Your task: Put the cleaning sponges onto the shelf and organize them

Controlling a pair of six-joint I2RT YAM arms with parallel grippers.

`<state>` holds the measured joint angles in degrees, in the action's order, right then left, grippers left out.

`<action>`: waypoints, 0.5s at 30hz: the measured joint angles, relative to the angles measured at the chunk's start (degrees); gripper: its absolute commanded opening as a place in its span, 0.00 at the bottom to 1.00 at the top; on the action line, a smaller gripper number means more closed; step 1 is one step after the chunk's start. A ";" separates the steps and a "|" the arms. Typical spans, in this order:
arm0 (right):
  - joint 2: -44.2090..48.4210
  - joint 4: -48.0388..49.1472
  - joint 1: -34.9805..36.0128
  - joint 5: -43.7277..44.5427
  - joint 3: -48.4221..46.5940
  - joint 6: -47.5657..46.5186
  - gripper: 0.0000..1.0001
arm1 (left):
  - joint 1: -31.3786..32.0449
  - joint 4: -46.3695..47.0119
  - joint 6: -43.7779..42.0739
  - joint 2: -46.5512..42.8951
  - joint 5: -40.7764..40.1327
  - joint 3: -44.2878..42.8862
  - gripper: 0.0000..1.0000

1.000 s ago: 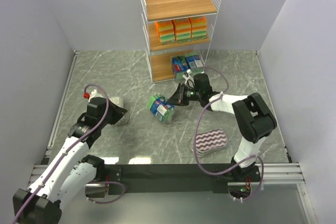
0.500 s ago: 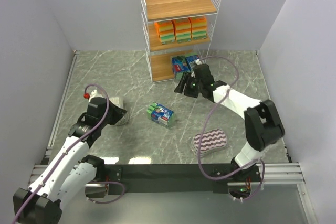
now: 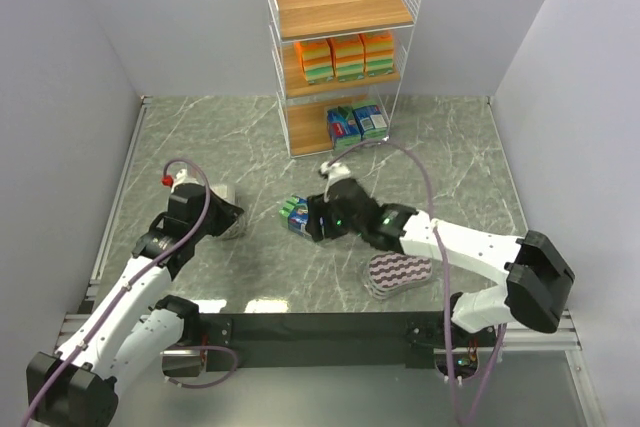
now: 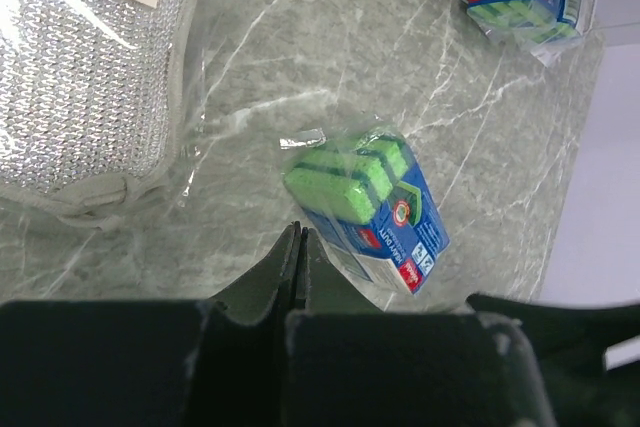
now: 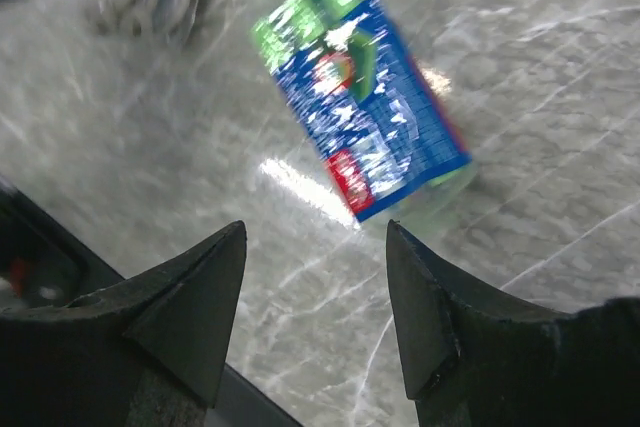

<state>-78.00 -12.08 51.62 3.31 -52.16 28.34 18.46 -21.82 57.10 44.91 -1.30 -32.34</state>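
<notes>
From above, we see the shelf at the far side of the table, three orange packs on its middle tier, two blue-green packs on the bottom. A third blue-green pack lies on the table, our right pincer just beside it, the purple striped sponge nearer. At the left wrist, our left pincer is pressed shut, the silver sponge near it. At the right wrist, the pincer stands wide, holding nothing
</notes>
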 measured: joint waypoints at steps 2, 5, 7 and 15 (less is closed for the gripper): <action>-0.74 -0.59 5.18 6.10 -0.28 -2.47 0.66 | 0.00 0.17 0.02 0.00 0.00 0.00 0.01; -4.26 -1.51 10.56 15.50 -2.23 -6.23 0.67 | 0.00 0.11 0.02 -0.07 0.00 0.00 0.01; -8.33 -2.08 13.33 22.21 -4.63 -8.98 0.68 | 0.00 0.09 0.02 -0.28 0.00 0.00 0.01; -20.39 -2.21 17.35 37.66 -8.92 -18.71 0.66 | 0.00 -0.46 0.00 -2.43 -0.09 0.00 0.01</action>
<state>-98.39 -14.28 68.97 40.97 -61.08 9.63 18.46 -22.28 57.10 42.48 -1.39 -32.34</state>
